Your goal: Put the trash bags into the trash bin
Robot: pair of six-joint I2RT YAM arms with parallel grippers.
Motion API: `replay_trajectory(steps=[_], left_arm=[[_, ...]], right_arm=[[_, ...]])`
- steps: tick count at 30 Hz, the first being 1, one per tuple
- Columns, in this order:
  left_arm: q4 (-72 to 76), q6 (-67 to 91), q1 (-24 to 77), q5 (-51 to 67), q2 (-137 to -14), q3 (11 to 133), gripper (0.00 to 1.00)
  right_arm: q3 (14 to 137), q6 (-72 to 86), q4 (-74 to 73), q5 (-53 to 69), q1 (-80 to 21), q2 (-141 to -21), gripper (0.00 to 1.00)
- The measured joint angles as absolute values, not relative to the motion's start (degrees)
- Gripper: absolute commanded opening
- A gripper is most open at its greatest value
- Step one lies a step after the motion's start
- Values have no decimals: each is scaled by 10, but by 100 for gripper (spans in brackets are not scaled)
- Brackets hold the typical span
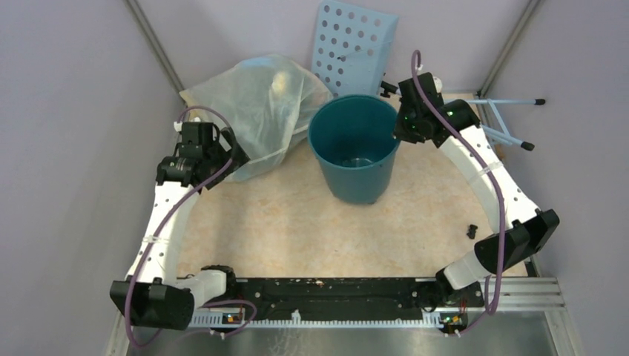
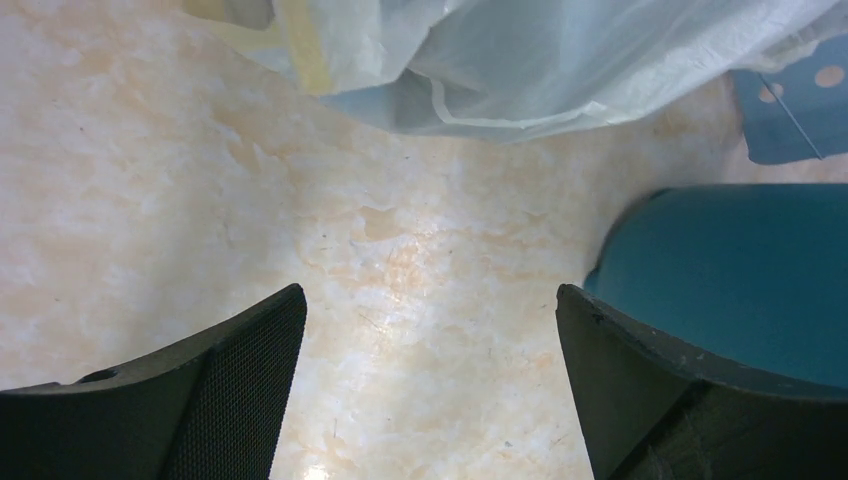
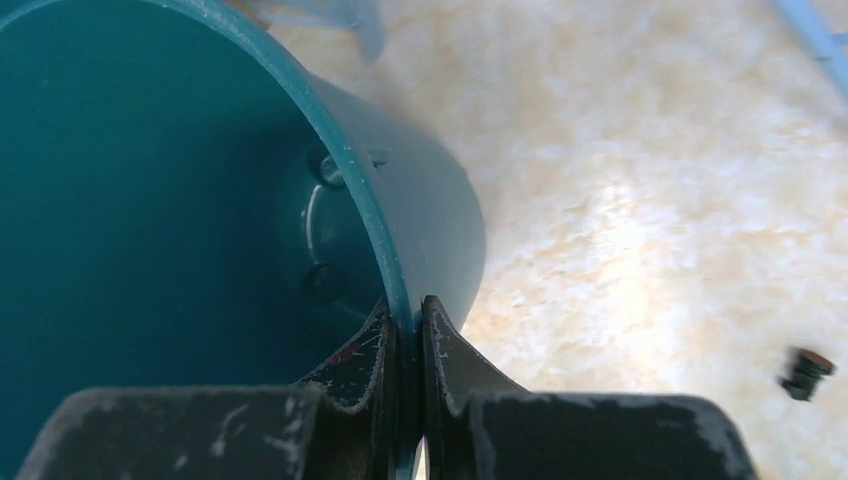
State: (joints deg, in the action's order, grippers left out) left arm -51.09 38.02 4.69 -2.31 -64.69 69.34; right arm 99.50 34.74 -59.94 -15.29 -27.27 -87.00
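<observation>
The trash bin is a round teal bucket standing upright at the back middle of the table. My right gripper is at its right rim. In the right wrist view the gripper is shut on the trash bin's rim, one finger inside the wall and one outside. My left gripper hangs open over the bare tabletop, left of the bin. Nothing lies between its fingers, and the bin's wall sits just beyond the right one. The trash bags are most likely the pale translucent stuffed bag at the back left.
A large pale translucent stuffed bag lies at the back left, close to my left gripper. A light blue perforated panel leans behind the bin. Light blue rods stick out at the right. A small black piece lies by the right arm.
</observation>
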Motion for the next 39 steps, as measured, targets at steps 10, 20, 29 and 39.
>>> replay_trajectory(steps=[10, 20, 29, 39], left_arm=[[-485, 378, 3, -26, -717, 745, 99], [-397, 388, -20, -7, -681, 674, 97], [-253, 374, -151, 57, -693, 564, 88], [-101, 378, -163, 217, -714, 500, 81]], right_arm=[[997, 356, -628, -180, -192, -856, 79], [1051, 320, -628, -155, -190, -826, 80], [885, 284, -571, -107, -190, -627, 80], [939, 236, -556, -14, -193, -630, 87]])
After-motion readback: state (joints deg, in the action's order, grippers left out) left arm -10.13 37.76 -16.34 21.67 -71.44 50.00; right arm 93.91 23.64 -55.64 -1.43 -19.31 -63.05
